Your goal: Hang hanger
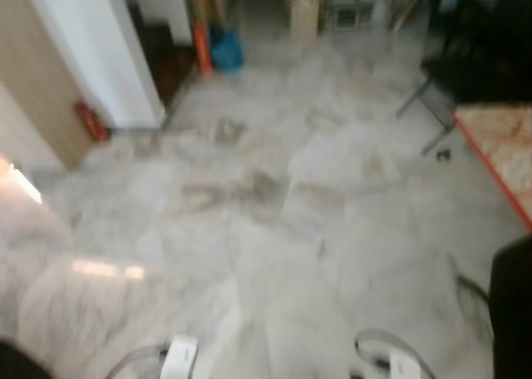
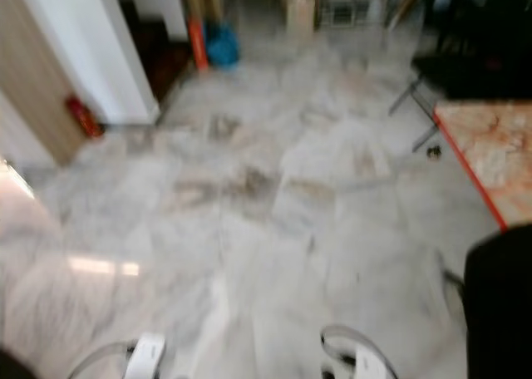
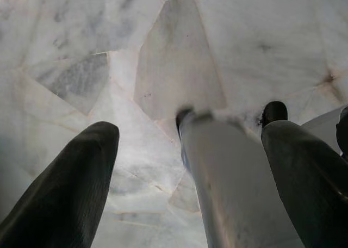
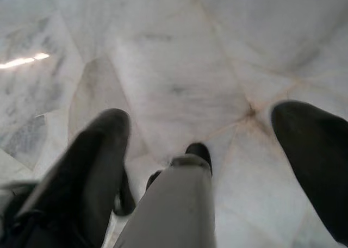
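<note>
A home: a pale marble floor [image 1: 266, 229], a white doorway pillar [image 1: 108, 55], and a patterned table [image 1: 503, 150].

Glossy veined marble floor [image 1: 274, 229], wood-look panel [image 1: 37, 88], seemingly matt black tool fingers [image 3: 65, 193]

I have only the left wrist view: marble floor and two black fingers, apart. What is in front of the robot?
Observer: In the head view, marble floor runs ahead to a white wall corner on the robot's left. The picture is blurred.
Operator: And on the right side?
Observer: A table with an orange edge stands there.
Operator: Is the right gripper holding something?
Observer: No. The right gripper hangs over the floor, fingers apart, gripping nothing.
</note>
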Motion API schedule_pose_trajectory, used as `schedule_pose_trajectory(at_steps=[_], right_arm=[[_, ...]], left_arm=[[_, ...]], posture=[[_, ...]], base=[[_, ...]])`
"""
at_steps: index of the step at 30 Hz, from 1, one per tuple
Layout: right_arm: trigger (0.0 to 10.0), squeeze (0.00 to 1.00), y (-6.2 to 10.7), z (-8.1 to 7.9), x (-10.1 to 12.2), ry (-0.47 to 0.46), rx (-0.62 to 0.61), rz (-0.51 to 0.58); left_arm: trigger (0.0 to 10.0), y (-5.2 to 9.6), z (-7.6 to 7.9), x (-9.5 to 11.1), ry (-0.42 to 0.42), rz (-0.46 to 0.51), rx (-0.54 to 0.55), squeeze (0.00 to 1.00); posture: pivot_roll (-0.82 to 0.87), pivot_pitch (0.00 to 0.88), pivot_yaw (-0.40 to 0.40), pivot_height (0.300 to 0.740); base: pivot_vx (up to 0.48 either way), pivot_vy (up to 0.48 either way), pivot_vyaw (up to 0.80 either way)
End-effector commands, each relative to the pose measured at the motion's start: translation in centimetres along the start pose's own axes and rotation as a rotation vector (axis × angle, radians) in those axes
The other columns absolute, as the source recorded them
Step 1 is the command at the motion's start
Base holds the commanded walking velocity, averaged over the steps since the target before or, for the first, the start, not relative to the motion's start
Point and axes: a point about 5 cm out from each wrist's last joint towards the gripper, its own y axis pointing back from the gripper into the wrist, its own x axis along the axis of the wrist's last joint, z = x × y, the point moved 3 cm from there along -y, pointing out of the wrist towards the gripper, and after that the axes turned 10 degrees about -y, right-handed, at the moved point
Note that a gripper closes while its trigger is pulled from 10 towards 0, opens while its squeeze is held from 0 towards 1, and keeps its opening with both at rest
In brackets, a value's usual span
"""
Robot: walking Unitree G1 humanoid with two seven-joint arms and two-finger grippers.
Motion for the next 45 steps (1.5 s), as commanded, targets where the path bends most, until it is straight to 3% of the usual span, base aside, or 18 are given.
schedule_pose_trajectory(at_steps=[1, 21, 30, 34, 45], right_arm=[[10.0, 0.0, -0.05, -0.83, -0.6, 0.002, 0.018, -0.022], [10.0, 0.0, -0.12, -0.92, -0.48, -0.003, 0.012, -0.025], [10.0, 0.0, -0.13, -0.99, -0.53, -0.003, 0.009, -0.026], [10.0, 0.0, -0.12, -1.0, -0.55, -0.001, 0.011, -0.028], [10.0, 0.0, -0.11, -0.76, -0.46, -0.006, 0.002, -0.023]], left_arm=[[10.0, 0.2, -0.55, -0.66, -0.011, -0.021, 0.015, 0.0], [10.0, 0.35, -1.25, -0.59, 0.01, -0.006, 0.028, 0.0], [10.0, 0.15, -0.79, -0.11, 0.005, 0.0, 0.026, 0.0], [10.0, 0.09, -0.68, 0.05, -0.04, -0.001, 0.029, 0.0], [10.0, 0.12, -0.86, 0.03, -0.04, -0.001, 0.038, 0.0]], posture=[[-0.03, 0.0, 0.04, 0.74], [-0.02, 0.0, 0.041, 0.74], [-0.01, 0.0, 0.042, 0.74], [-0.01, 0.0, 0.042, 0.74], [-0.02, 0.0, 0.039, 0.74]], base=[[0.0, 0.0, -0.78], [0.0, 0.0, -0.78], [0.0, 0.0, -0.77], [0.0, 0.0, -0.77], [0.0, -0.173, -0.77]])
